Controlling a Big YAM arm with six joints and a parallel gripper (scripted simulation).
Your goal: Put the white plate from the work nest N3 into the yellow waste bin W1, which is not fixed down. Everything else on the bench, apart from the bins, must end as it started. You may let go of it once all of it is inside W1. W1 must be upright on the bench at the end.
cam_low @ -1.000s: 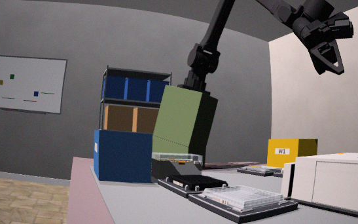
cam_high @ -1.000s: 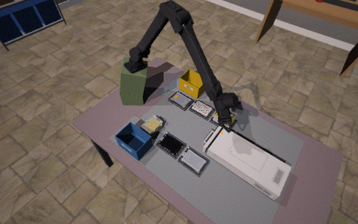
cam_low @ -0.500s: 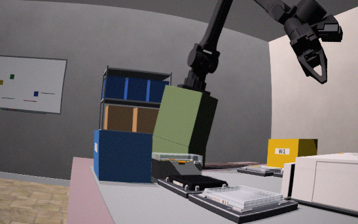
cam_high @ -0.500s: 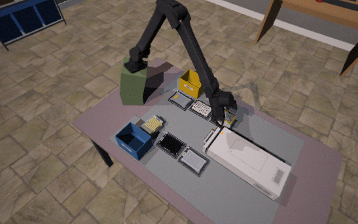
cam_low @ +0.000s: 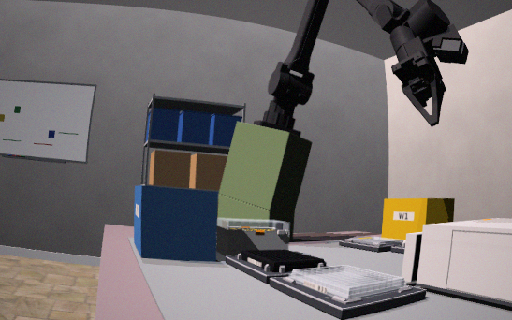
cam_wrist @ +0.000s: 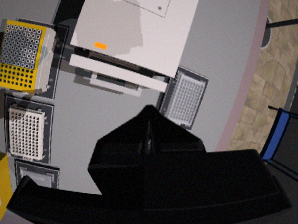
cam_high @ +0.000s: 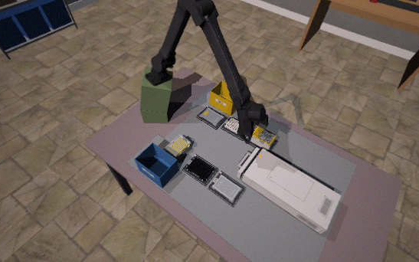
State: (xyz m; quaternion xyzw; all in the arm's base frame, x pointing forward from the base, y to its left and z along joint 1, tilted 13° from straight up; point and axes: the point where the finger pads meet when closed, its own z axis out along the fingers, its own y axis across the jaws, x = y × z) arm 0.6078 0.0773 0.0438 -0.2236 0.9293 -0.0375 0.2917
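White plate sits in its nest beside yellow bin W1; my pincer hangs above, pressed together, holding nothing

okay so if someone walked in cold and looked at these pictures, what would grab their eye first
Probably the black arm arching from its green pedestal, its pincer shut and empty high above the bench. Next, the bright yellow bin W1 at the far edge, and the big white instrument box near the row of plate nests.

White plate flat in nest beside upright W1
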